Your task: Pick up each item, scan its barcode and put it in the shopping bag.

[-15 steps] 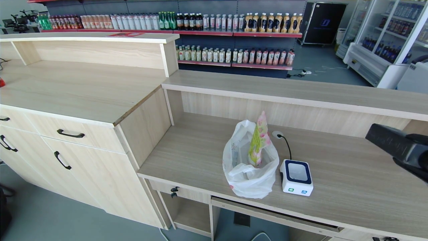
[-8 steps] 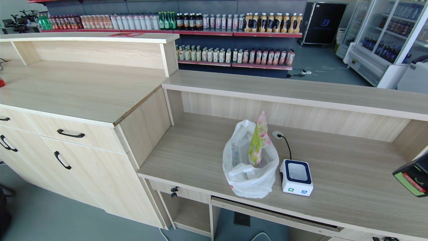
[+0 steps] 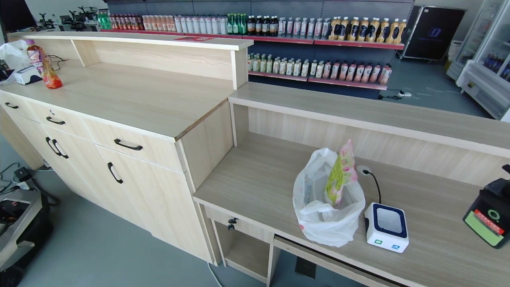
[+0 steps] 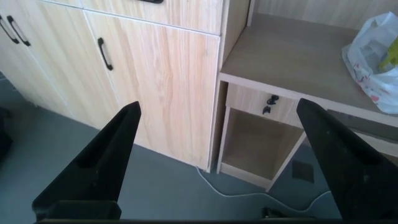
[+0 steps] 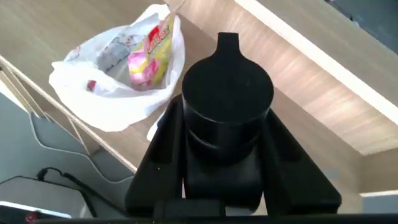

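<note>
Shopping bag (image 3: 318, 227) holds a snack pouch (image 3: 340, 173); head view gives you the scanner (image 3: 386, 226) just beside it. Your left gripper (image 4: 217, 106) is wide and empty; right gripper (image 5: 224, 109) clamps a black item (image 5: 227, 84).

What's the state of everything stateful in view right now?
White plastic shopping bag: open, standing on the lower counter.
Green-and-pink snack pouch: upright inside the bag.
White-and-blue box scanner: flat beside the bag, cable attached.
Left gripper: open, empty.
Right gripper: shut on the black handheld device.
Light wooden cabinet doors: shut.

Bright, even light (frame edges bowed), soft shadows.
</note>
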Motion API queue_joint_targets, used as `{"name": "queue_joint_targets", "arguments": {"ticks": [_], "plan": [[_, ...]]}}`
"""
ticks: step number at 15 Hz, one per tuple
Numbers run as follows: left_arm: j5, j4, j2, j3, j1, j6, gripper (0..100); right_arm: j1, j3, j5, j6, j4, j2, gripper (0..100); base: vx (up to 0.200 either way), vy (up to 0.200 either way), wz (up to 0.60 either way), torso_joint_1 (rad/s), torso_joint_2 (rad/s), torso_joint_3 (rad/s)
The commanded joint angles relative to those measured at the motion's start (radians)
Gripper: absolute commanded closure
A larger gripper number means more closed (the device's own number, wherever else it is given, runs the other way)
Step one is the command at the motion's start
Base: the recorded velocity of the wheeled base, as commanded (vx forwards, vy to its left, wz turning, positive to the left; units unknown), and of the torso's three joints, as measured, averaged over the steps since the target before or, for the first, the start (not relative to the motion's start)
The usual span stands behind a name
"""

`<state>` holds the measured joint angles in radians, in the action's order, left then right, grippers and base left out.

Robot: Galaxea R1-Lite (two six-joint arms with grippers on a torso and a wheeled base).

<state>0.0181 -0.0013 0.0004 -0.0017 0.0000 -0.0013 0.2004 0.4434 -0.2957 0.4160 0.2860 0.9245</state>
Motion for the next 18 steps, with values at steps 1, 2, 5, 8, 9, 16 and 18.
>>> {"name": "queue_joint_targets", "arguments": {"ticks": [1, 2, 5, 8, 9, 16, 18], "plan": [[0.0, 0.0, 0.0, 0.0, 0.0, 0.0, 0, 0.028, 0.075, -0.01, -0.206, 0.022, 0.191, 100, 0.0, 0.0, 0.0, 0.0, 0.0, 0.0], [0.0, 0.0, 0.0, 0.0, 0.0, 0.0, 0, 0.073, 0.109, -0.014, -0.378, 0.045, 0.277, 100, 0.0, 0.0, 0.0, 0.0, 0.0, 0.0], [0.0, 0.0, 0.0, 0.0, 0.0, 0.0, 0, 0.194, 0.159, -0.037, -0.608, 0.102, 0.479, 100, 0.0, 0.0, 0.0, 0.0, 0.0, 0.0], [0.0, 0.0, 0.0, 0.0, 0.0, 0.0, 0, 0.318, 0.232, -0.186, -0.697, 0.131, 0.645, 100, 0.0, 0.0, 0.0, 0.0, 0.0, 0.0], [0.0, 0.0, 0.0, 0.0, 0.0, 0.0, 0, 0.332, 0.244, -0.218, -0.721, 0.15, 0.682, 100, 0.0, 0.0, 0.0, 0.0, 0.0, 0.0], [0.0, 0.0, 0.0, 0.0, 0.0, 0.0, 0, 0.352, 0.172, -0.355, -0.724, 0.183, 0.74, 100, 0.0, 0.0, 0.0, 0.0, 0.0, 0.0], [0.0, 0.0, 0.0, 0.0, 0.0, 0.0, 0, 0.366, 0.175, -0.402, -0.721, 0.206, 0.771, 100, 0.0, 0.0, 0.0, 0.0, 0.0, 0.0]]}}
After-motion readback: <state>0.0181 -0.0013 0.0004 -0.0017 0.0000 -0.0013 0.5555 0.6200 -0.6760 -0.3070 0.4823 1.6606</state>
